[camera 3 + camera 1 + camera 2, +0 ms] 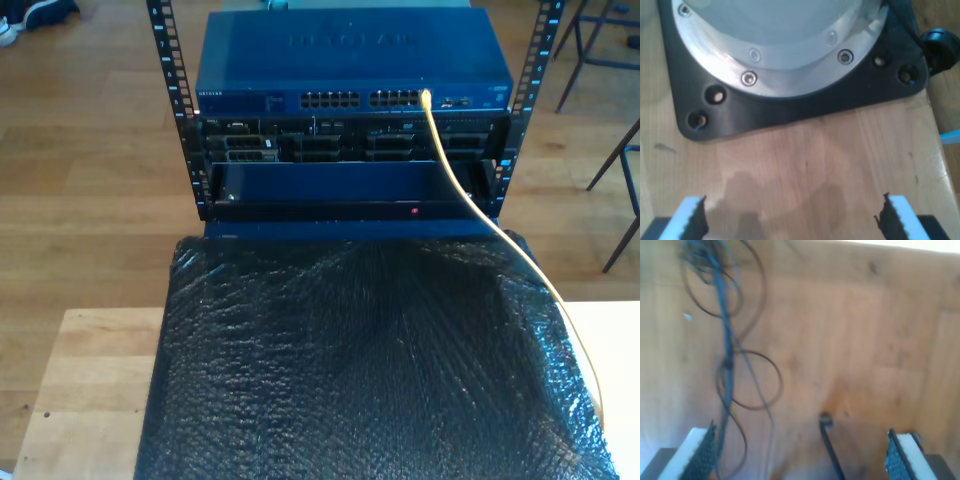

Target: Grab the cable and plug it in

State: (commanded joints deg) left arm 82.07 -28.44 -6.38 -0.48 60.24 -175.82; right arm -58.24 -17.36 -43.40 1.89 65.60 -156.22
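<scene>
My first hand (790,217) stood wide open with nothing between its pale, black-ridged pads (690,217), hanging over the bare light wooden tabletop (815,155) just short of a black square mounting plate (790,115) that carried a round silver metal flange (790,75). My second hand (802,455) was likewise spread wide and held nothing; below it lay pale wood planks (865,340), a loose tangle of thin dark wires (730,355) and a short black rod (829,445) between the pads, too blurred to identify further. Farther out, in the exterior view, the long thin pale-yellow network cable (500,235) ran up from the exterior view's right, over a crinkled black plastic sheet (360,370), to the row of ports on the dark blue network switch (350,60) mounted in a black metal rack (185,140); its tip sat at a port and looked already seated, though I could not be sure it was fully home. I judged the plugging step finished or nearly so, with both hands drawn clear. Any next move would call for checking the plug's seating, and if loose, gripping the cable just behind the plug and pressing straight in.
</scene>
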